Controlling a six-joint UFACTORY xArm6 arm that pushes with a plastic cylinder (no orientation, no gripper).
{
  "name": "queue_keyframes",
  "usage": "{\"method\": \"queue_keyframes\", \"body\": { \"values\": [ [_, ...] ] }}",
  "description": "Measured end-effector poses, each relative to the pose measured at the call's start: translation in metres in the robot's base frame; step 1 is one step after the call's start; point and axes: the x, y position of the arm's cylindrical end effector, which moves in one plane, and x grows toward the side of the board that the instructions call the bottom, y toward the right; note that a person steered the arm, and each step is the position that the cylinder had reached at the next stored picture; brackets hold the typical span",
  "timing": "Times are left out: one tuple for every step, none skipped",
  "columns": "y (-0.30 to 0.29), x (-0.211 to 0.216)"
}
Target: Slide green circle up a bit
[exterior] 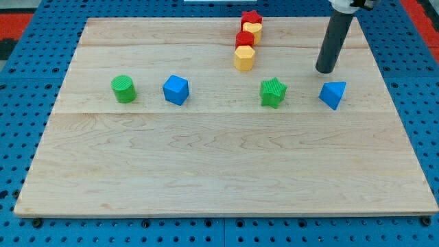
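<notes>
The green circle (124,89) stands at the view's left on the wooden board (219,171). A blue cube (175,90) sits just to its right. My tip (325,71) is far away at the view's upper right, just above the blue triangle block (333,94) and right of the green star (273,92). It touches no block.
A column of blocks stands at the view's top centre: a red star (251,17), a yellow heart (253,29), a red block (245,39) and a yellow hexagon (244,58). A blue perforated surface (20,103) surrounds the board.
</notes>
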Motion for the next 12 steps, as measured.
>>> {"method": "queue_keyframes", "body": {
  "values": [
    [0.0, 0.0],
    [0.0, 0.0],
    [0.0, -0.002],
    [-0.009, -0.009],
    [-0.025, -0.009],
    [-0.037, -0.009],
    [-0.119, 0.004],
    [-0.169, 0.007],
    [-0.205, 0.044],
    [-0.22, 0.044],
    [-0.22, 0.044],
    [-0.22, 0.041]
  ]
}}
